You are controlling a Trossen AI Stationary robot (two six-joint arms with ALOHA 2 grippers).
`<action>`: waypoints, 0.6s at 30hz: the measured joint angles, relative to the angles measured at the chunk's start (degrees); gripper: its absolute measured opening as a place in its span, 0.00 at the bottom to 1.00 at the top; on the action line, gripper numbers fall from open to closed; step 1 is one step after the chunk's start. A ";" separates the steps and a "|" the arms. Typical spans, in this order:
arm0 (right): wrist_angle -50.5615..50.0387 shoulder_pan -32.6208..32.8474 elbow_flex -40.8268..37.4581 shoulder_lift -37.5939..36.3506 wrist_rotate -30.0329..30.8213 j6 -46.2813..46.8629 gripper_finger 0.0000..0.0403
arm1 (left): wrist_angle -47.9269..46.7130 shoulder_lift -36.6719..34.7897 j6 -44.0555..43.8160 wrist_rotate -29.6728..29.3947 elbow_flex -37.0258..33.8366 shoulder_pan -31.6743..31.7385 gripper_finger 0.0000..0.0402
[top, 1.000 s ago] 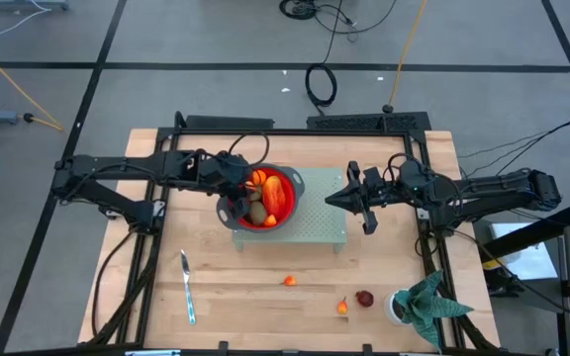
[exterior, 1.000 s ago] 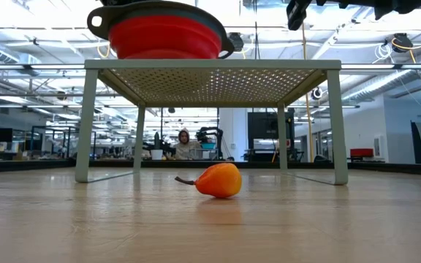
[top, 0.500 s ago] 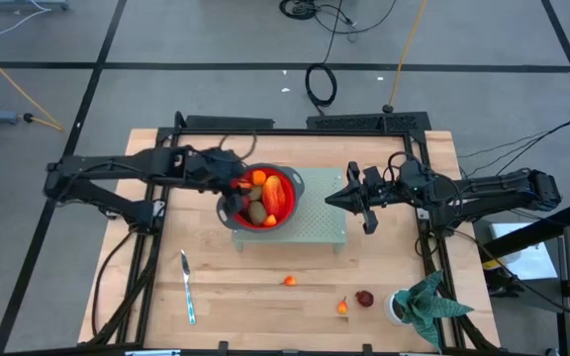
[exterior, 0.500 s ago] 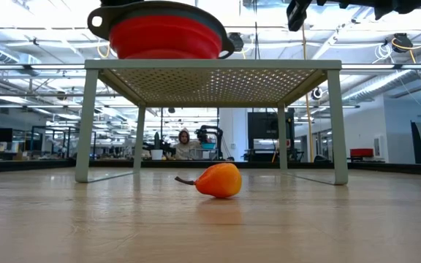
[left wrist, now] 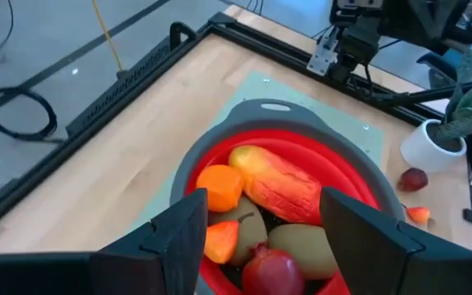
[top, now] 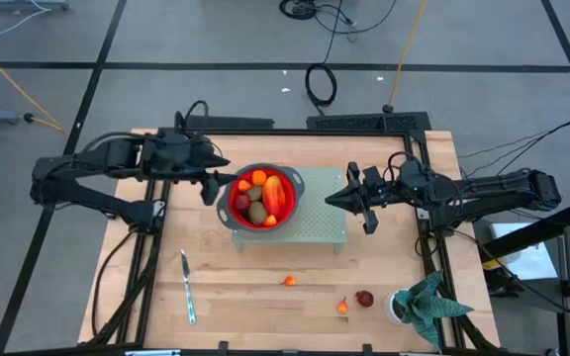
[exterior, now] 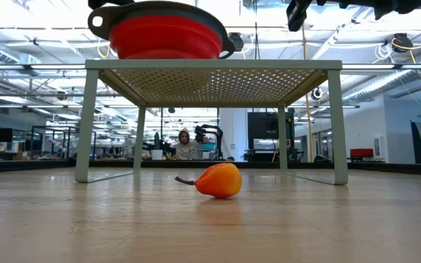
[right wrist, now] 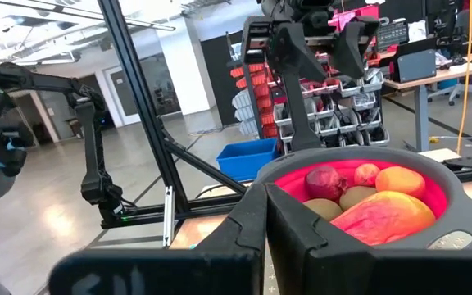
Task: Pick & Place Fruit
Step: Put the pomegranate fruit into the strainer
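Observation:
A red bowl (top: 261, 198) with a grey rim stands on a pale green perforated stand (top: 315, 222). In it lie kiwis (left wrist: 301, 246), a long red-orange piece (left wrist: 289, 184), orange pieces (left wrist: 218, 187) and a dark red one (left wrist: 273, 270). My left gripper (top: 215, 183) hangs open and empty just left of the bowl's rim; in its wrist view its fingers (left wrist: 265, 201) frame the bowl. My right gripper (top: 360, 199) hovers shut over the stand's right part. Two small orange fruits (top: 290, 281), (top: 342, 307) and a dark red one (top: 364, 298) lie on the table.
A silver knife (top: 187, 287) lies near the table's front left. A potted green plant (top: 424, 307) stands at the front right corner. In the low view an orange fruit (exterior: 219, 180) lies in front of the stand's legs (exterior: 86, 124). Black frame rails border the table.
My left gripper has drawn back from above the bowl toward the table's left edge and risen. The bowl and its fruit have stayed in place.

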 joint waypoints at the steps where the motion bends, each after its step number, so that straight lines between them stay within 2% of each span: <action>1: 0.00 0.00 0.00 0.00 0.00 -0.13 0.00 | -0.21 -0.54 0.57 0.01 0.00 0.00 0.59; 6: 0.00 0.04 0.00 0.00 -0.19 0.12 0.00 | -0.61 -2.27 3.43 0.04 -0.02 -0.02 0.59; 10: -0.46 0.33 0.00 0.00 -4.74 0.11 0.00 | -0.62 -3.77 3.82 0.03 -0.58 -0.29 0.57; 18: -3.49 6.88 0.00 0.00 -6.09 -2.73 0.00 | 0.24 -8.57 1.78 -3.76 -7.04 -5.43 0.33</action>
